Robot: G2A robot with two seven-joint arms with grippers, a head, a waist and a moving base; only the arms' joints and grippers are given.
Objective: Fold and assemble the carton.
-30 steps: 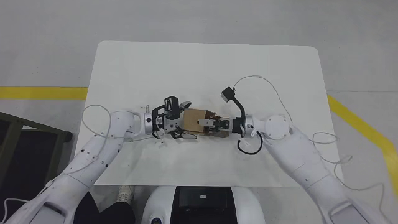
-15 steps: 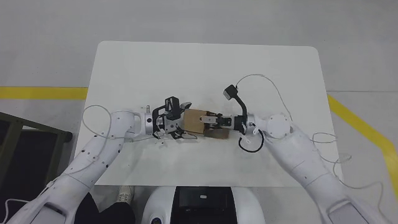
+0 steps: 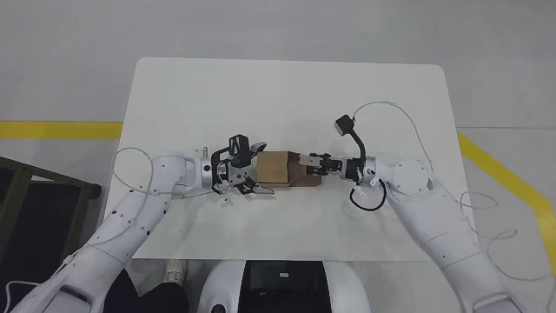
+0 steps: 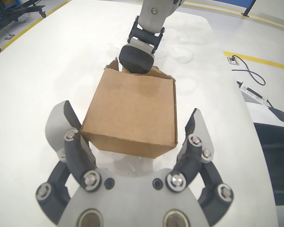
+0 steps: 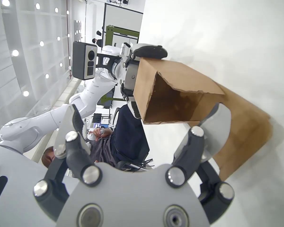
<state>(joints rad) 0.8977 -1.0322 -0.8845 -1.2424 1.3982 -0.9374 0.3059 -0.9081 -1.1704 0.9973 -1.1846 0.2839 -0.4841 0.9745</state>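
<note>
**Carton mid-counter, right arm drawn back**

We see the carton (image 3: 276, 168) lying on its side at the middle of the counter (image 3: 287, 96), open end facing right. The left end effector (image 3: 257, 171) is released, its fingers spread around the closed end. The right end effector (image 3: 311, 162), also released, sits at the open mouth. Its arm has drawn back rightward over the last second.

In the left wrist view the carton (image 4: 135, 100) is hiding its own open far end, and a pad (image 4: 136, 60) of the right hand (image 3: 310, 162) is covering part of that rim. From the right wrist, the carton is concealing part of the left hand (image 4: 130, 116).
</note>
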